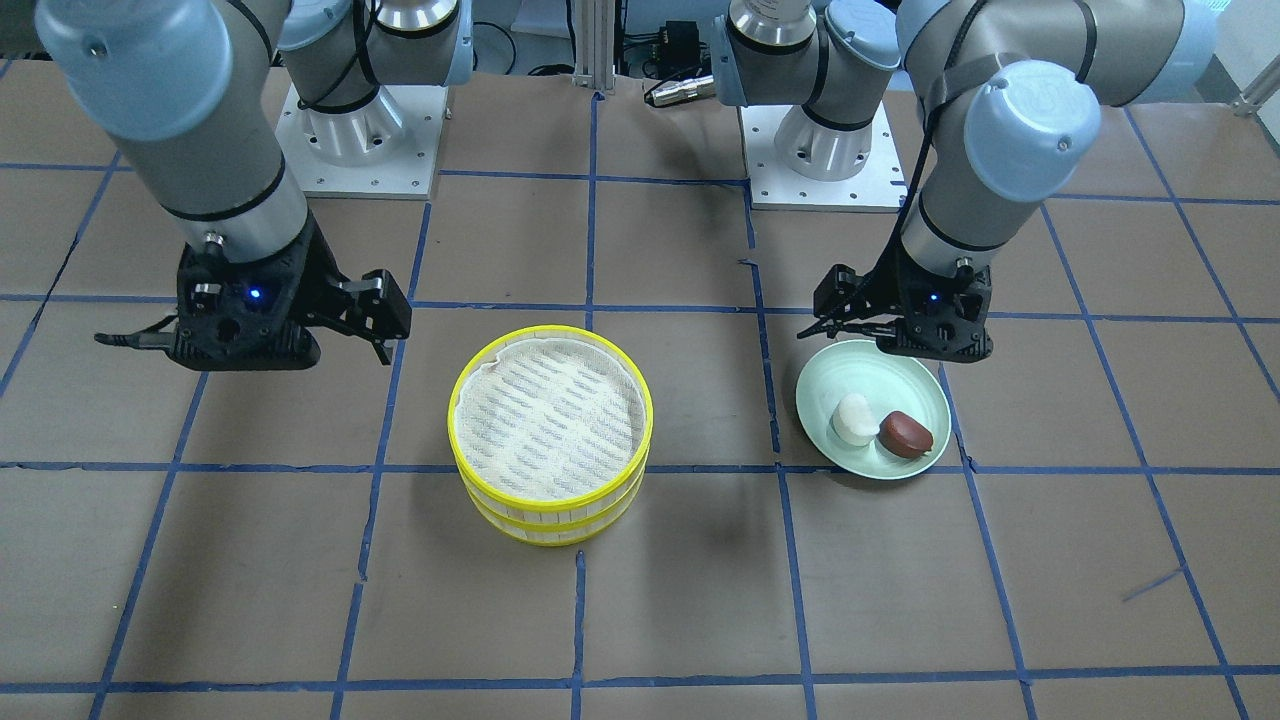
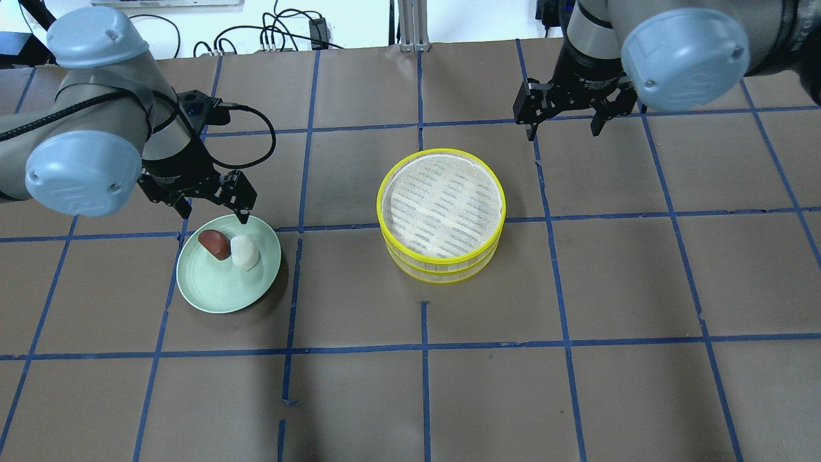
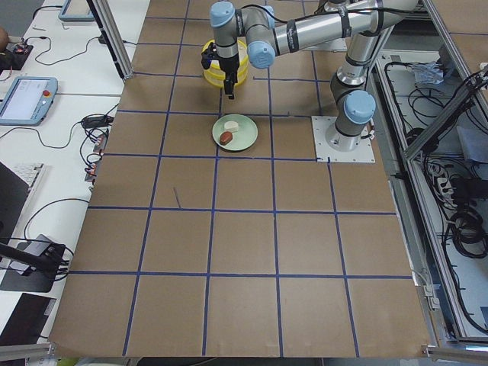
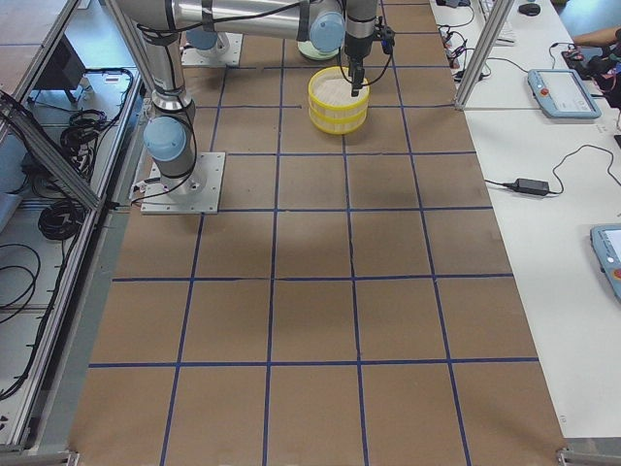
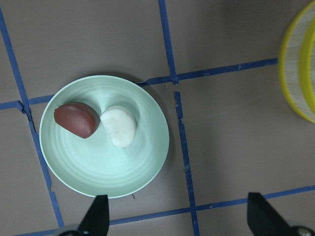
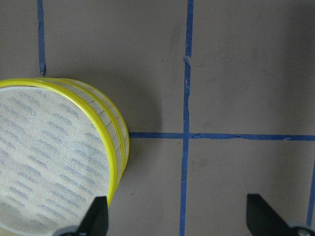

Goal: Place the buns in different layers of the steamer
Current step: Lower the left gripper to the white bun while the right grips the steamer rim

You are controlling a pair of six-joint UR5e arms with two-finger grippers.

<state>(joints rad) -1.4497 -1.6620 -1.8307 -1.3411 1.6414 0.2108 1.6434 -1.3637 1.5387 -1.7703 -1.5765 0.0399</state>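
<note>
Brown gridded tabletop (image 2: 577, 289): nearest, a green plate (image 2: 218, 289) holds the white bun (image 2: 245, 251) and brown bun (image 2: 215, 244), touching, neither yet in the steamer (image 2: 442, 273). Beyond, the left gripper (image 2: 215, 208) hovers open-jawed over the plate's far rim, seemingly poised to pick one up. The stacked, empty steamer sits centre, with the right gripper (image 2: 563, 125) open-jawed behind it, probably to unstack it.

The round two-tier steamer with yellow rims and white woven liner (image 5: 301, 64) is cut off by the left wrist view's right edge and by the right wrist view's left and bottom edges. Its upper tray (image 1: 550, 420) hides the floor of the lower tray (image 1: 550, 533). In the exterior left view the left gripper (image 3: 229, 85) covers part of the steamer.
</note>
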